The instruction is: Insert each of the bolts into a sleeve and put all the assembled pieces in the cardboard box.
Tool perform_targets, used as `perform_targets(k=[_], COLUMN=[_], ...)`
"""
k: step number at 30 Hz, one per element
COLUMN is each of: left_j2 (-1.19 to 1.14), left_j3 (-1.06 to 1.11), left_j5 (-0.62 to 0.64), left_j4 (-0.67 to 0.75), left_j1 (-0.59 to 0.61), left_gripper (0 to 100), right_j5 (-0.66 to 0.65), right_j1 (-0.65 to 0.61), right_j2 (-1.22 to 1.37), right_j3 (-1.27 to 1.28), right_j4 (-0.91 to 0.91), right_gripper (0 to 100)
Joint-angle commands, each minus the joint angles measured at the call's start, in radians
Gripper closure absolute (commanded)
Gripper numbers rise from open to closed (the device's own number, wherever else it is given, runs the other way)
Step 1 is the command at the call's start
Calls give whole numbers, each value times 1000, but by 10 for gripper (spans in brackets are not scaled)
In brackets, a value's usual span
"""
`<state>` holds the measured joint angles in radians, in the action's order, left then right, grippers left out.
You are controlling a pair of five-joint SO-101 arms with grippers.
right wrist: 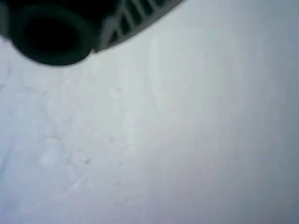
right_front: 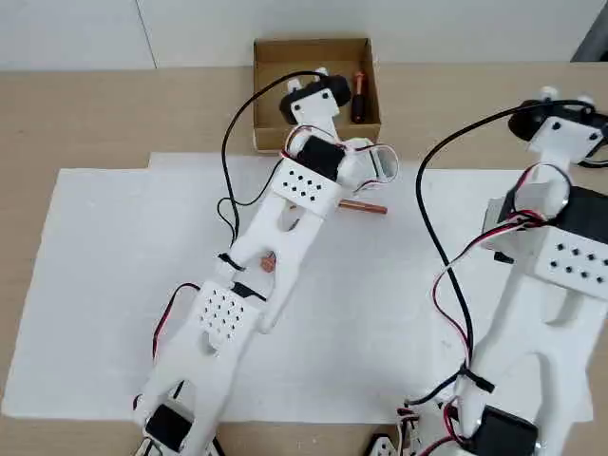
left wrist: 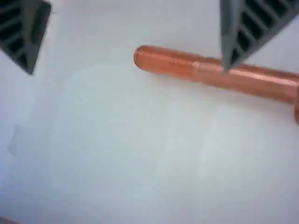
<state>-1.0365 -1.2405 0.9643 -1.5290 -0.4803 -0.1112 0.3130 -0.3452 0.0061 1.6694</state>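
Farthest out from the cardboard box point(right_front: 313, 42), on the white sheet point(right_front: 114, 285) spread before it, one small copper bit point(right_front: 267, 261) shows through a gap in the left arm point(right_front: 223, 318); which way it points cannot be told. Just in front of the box's near wall, a second copper piece point(left wrist: 215, 72) lies flat on the sheet, its long axis running roughly along that wall. The left gripper point(left wrist: 128, 71) hangs over it with the claw spread wide and nothing in its hold, one fingertip point(left wrist: 227, 63) above the piece. Inside the box, against its right wall, lies one assembled piece point(right_front: 359, 95), long axis from near wall to far wall, orange end farther. The right arm point(right_front: 556, 237) stands well off to the box's right.
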Motion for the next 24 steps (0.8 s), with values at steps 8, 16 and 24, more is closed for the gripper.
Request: perform_targets(k=[8,16,24], left_j2=[32,-18,-78], left_j3=[-91,-102,-105], left_j5=[164,219,221], left_j4=[-147,-170,-166], left_j1=[-8,-12,-6], left_gripper=[757,757,757], right_j5=[-2,-2,-2], right_j1=[12,12,12], right_j2=[-36,-36,-36], right_j3=[-3,-2,-2], right_j4=[-16,-15,-10], right_gripper=[995,995,995])
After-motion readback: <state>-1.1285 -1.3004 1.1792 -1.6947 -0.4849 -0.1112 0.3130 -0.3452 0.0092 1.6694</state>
